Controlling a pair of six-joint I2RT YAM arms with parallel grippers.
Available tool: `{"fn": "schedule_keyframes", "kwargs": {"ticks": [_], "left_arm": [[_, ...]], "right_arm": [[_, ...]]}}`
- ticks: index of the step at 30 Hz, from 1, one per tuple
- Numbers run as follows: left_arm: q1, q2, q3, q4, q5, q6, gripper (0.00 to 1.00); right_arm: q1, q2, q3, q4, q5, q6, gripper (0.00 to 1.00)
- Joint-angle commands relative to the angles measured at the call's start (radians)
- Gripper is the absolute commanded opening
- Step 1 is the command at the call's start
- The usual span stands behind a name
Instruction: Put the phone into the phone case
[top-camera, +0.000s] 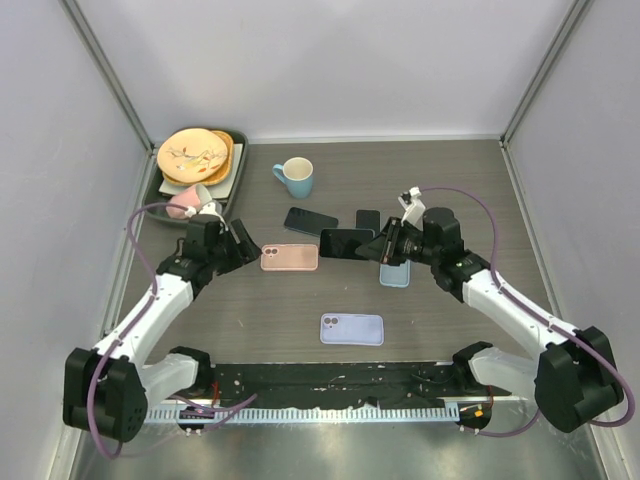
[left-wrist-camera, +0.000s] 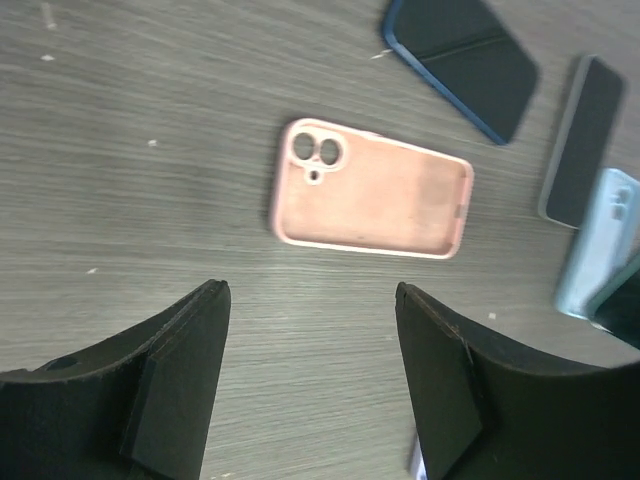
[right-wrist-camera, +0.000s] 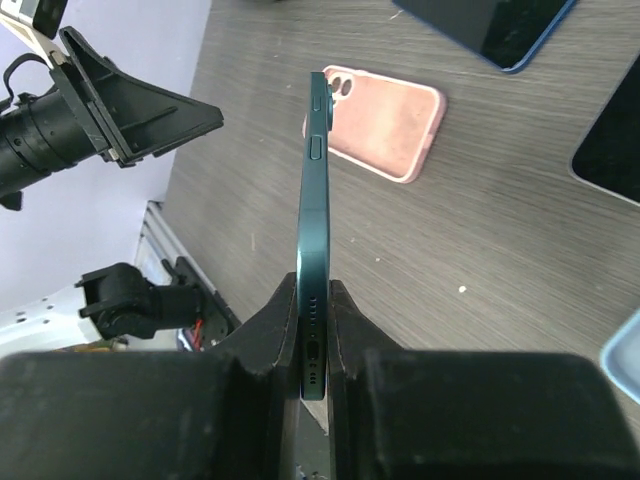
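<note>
Now, over the middle of the desk (top-camera: 250, 310), the right end effector (right-wrist-camera: 313, 300) is clamped on the dark phone (right-wrist-camera: 317, 200), holding it on edge in the air just right of the pink case (left-wrist-camera: 372, 200). The left end effector (left-wrist-camera: 310, 295) hangs wide and empty at the case's left. The case lies flat, seemingly hollow side up. Best to turn the phone flat, match its camera end to the cut-outs, seat one edge first, then press down.
</note>
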Motion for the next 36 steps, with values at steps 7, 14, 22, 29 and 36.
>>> {"fn": "schedule_keyframes", "kwargs": {"ticks": [7,14,22,29,36], "left_arm": [[-0.019,0.212,0.144,-0.088,-0.11,0.11,0.65],[-0.042,0.328,0.205,-0.087,-0.144,0.142,0.61],[-0.063,0.495,0.27,-0.073,-0.12,0.163,0.53],[-0.079,0.613,0.328,-0.071,-0.113,0.173,0.33],[-0.095,0.66,0.333,-0.062,-0.101,0.188,0.0]], "right_arm": [[-0.032,-0.032,0.061,-0.037,0.03,-0.07,0.01],[-0.031,-0.018,0.052,-0.029,0.027,-0.067,0.01],[-0.032,0.013,0.049,-0.026,0.021,-0.066,0.01],[-0.032,0.016,0.055,-0.04,0.021,-0.076,0.01],[-0.032,0.022,0.057,-0.011,-0.005,-0.087,0.01]]}}
